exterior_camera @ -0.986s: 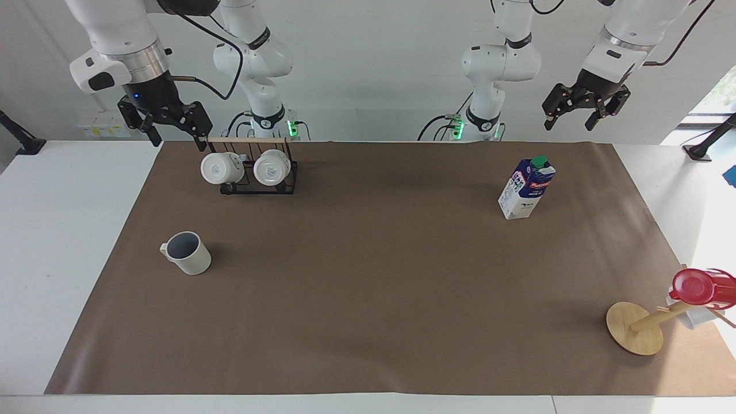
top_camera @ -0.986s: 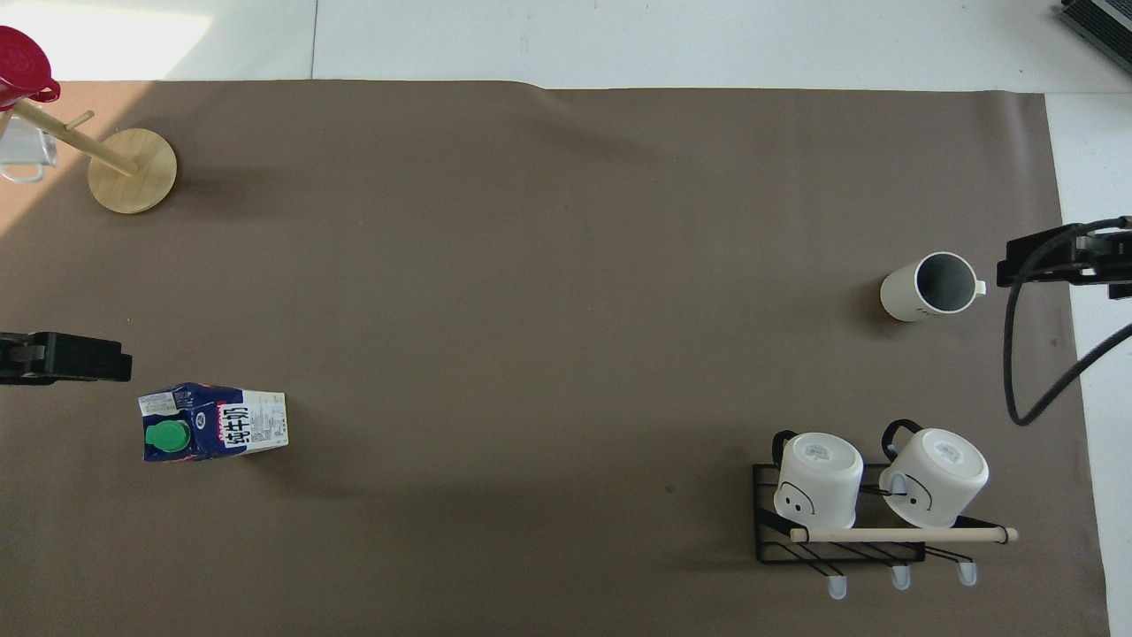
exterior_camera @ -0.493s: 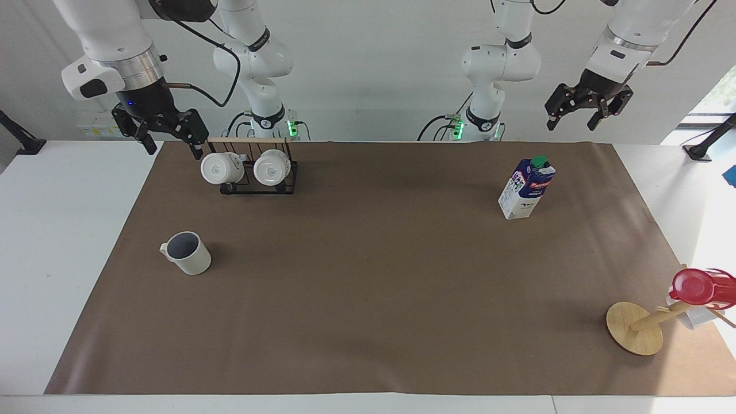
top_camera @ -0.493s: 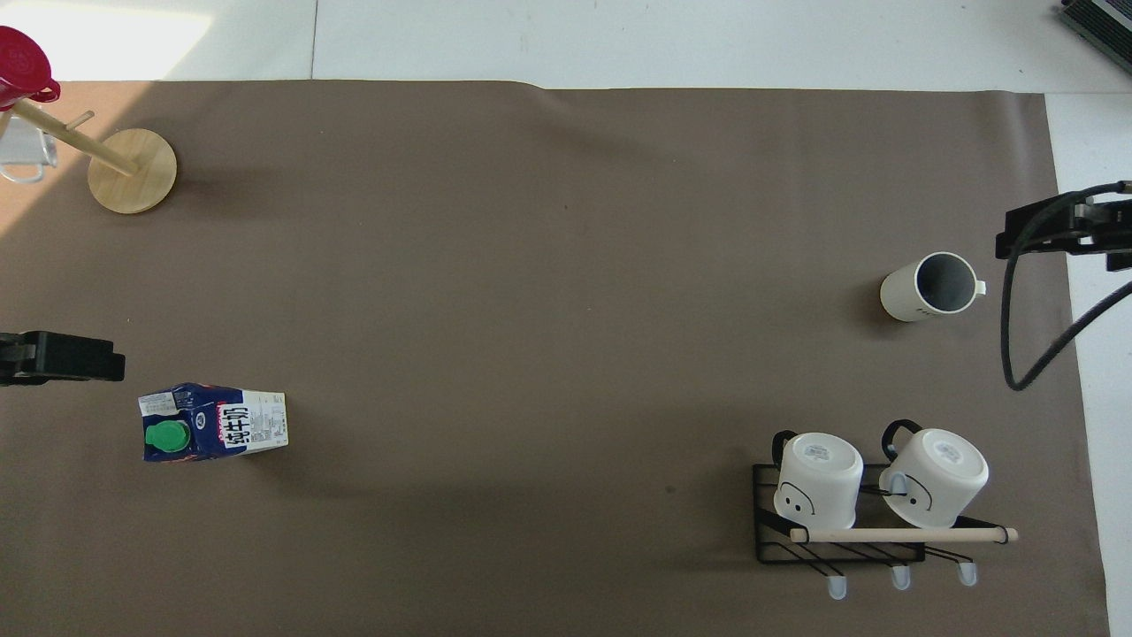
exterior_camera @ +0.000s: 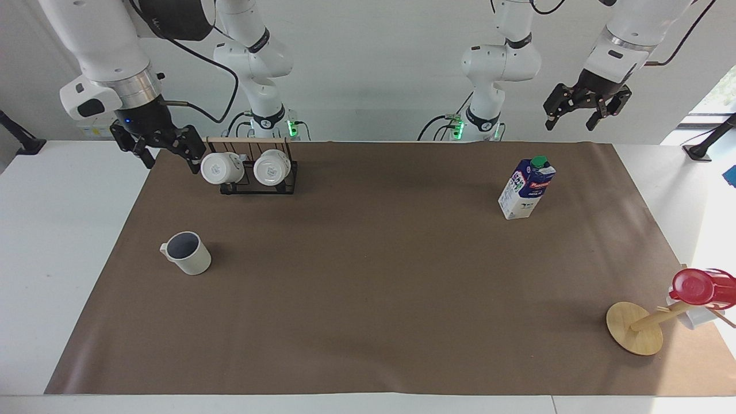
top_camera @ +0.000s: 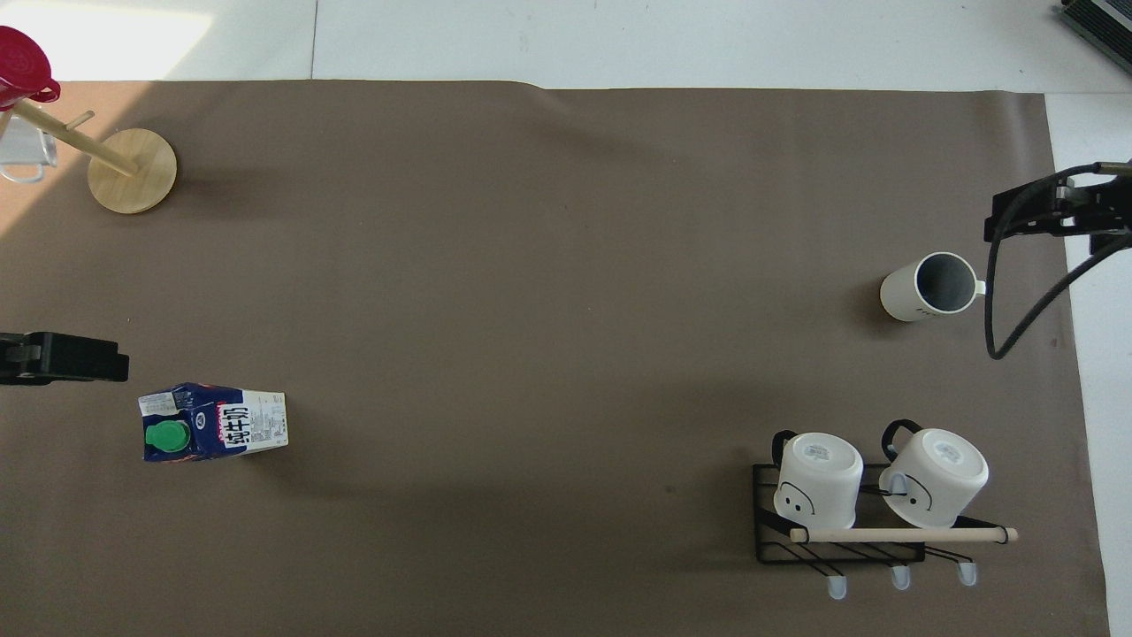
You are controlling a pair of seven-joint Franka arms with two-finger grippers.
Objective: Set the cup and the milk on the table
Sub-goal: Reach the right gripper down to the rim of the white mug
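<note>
The cup [exterior_camera: 187,253] [top_camera: 929,287], cream-white with a dark inside, stands upright on the brown sheet [exterior_camera: 374,276] of the table [exterior_camera: 57,230], toward the right arm's end. The milk [exterior_camera: 526,187] [top_camera: 212,422], a blue-and-white carton with a green cap, stands upright toward the left arm's end. My right gripper [exterior_camera: 171,161] [top_camera: 1052,208] hangs open and empty in the air near the cup, over the sheet's edge. Open and empty too, my left gripper [exterior_camera: 570,125] [top_camera: 62,356] is raised above the sheet's edge near the milk.
A black wire rack [exterior_camera: 259,184] [top_camera: 840,548] with two white mugs stands near the right arm's base. A round wooden stand [exterior_camera: 635,328] [top_camera: 133,170] carrying a red cup [exterior_camera: 696,287] [top_camera: 22,57] sits far from the robots at the left arm's end.
The right gripper has drifted a little lower and away from the arms' bases, still open. The left gripper has barely moved. Cup and milk stay put.
</note>
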